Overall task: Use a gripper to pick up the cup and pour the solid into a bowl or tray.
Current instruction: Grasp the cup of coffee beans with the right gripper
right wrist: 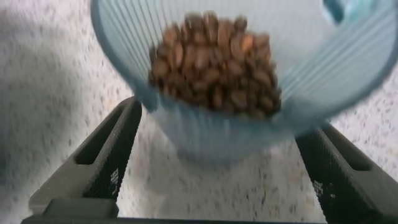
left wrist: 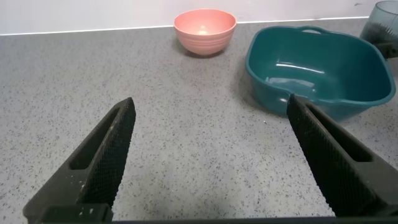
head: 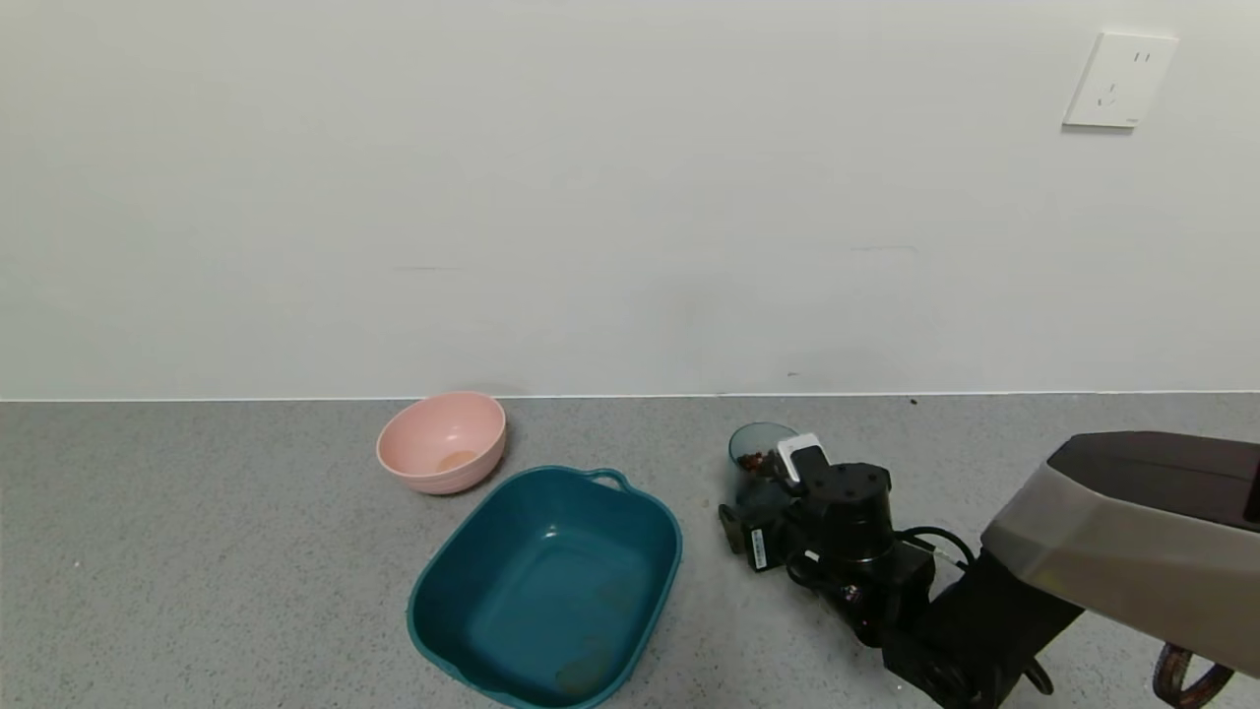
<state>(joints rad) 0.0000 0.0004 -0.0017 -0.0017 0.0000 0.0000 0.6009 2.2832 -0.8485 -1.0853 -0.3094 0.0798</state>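
The translucent blue-grey ribbed cup (head: 763, 445) stands upright on the grey counter, right of the dark teal basin (head: 667, 551). Brown bean-like pieces (head: 754, 460) lie inside it. My right gripper (head: 756, 504) is low at the cup's near side. In the right wrist view the cup (right wrist: 205, 134) with the beans (right wrist: 214, 62) sits between the two black fingers (right wrist: 106, 158), and the right gripper (right wrist: 221, 155) is open around it with small gaps on both sides. My left gripper (left wrist: 210, 102) is open and empty over bare counter; the basin (left wrist: 255, 59) and the cup (left wrist: 380, 18) lie ahead of it.
A small round pink bowl (head: 443, 443) stands behind the basin near the wall; it also shows in the left wrist view (left wrist: 205, 28). The wall runs along the counter's far edge. A wall socket (head: 1120, 79) is at the upper right.
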